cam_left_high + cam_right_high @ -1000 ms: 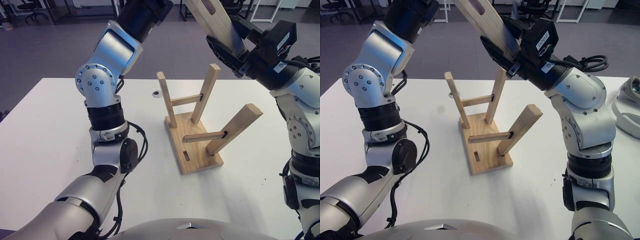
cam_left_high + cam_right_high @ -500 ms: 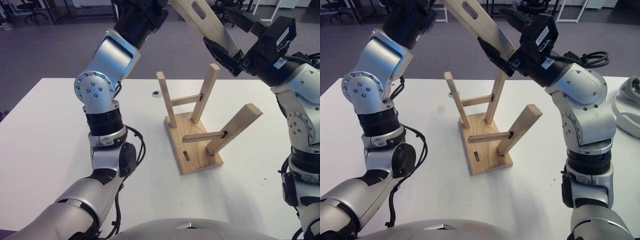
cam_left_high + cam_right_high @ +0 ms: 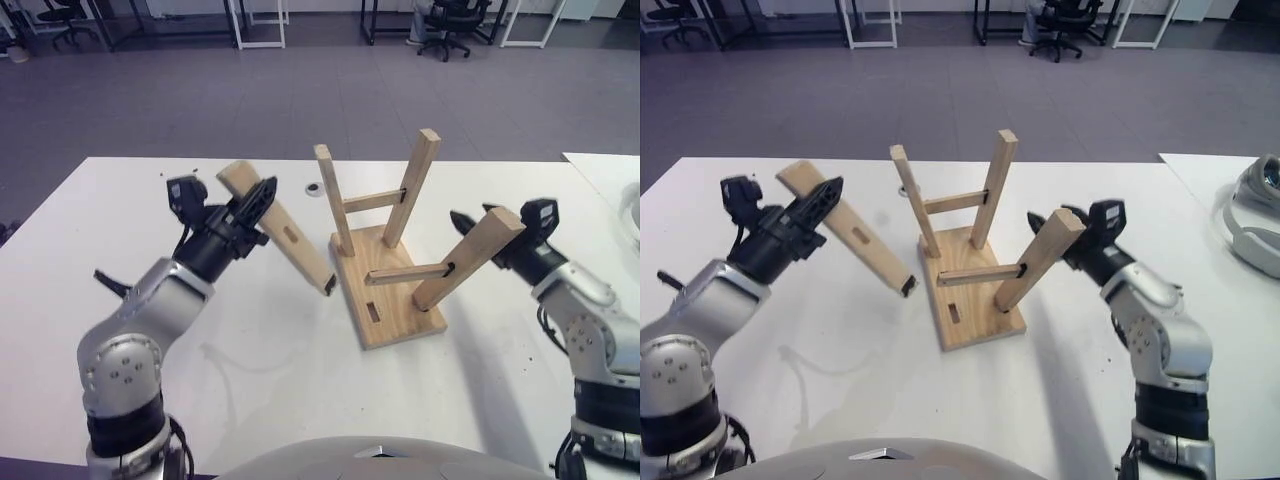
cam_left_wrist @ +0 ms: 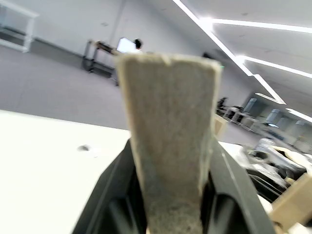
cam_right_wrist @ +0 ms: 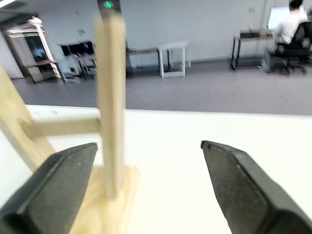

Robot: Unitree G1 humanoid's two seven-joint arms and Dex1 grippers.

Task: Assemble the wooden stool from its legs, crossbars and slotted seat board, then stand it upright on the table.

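The slotted seat board (image 3: 393,318) lies flat on the white table (image 3: 120,230). Two upright legs (image 3: 327,198) stand in it at the back, joined by a crossbar (image 3: 372,200). A third leg (image 3: 462,262) leans outward, with a second crossbar (image 3: 405,273) fixed to it. To the left of the board, my left gripper (image 3: 260,200) is shut on a loose leg (image 3: 295,245). That leg slants down with its lower end just above the table. Its upper end (image 4: 168,122) sticks out past the black fingers. My right gripper (image 3: 492,228) stands open by the leaning leg's top end, with nothing between its fingers (image 5: 53,185).
A small round hole (image 3: 313,188) sits in the table behind the stool. A white headset (image 3: 1255,215) lies at the far right edge. There is free table surface at the left and in front of the board.
The loose leg was held high by the right gripper; now the left gripper holds it low beside the board. The right gripper has let go and dropped next to the leaning leg.
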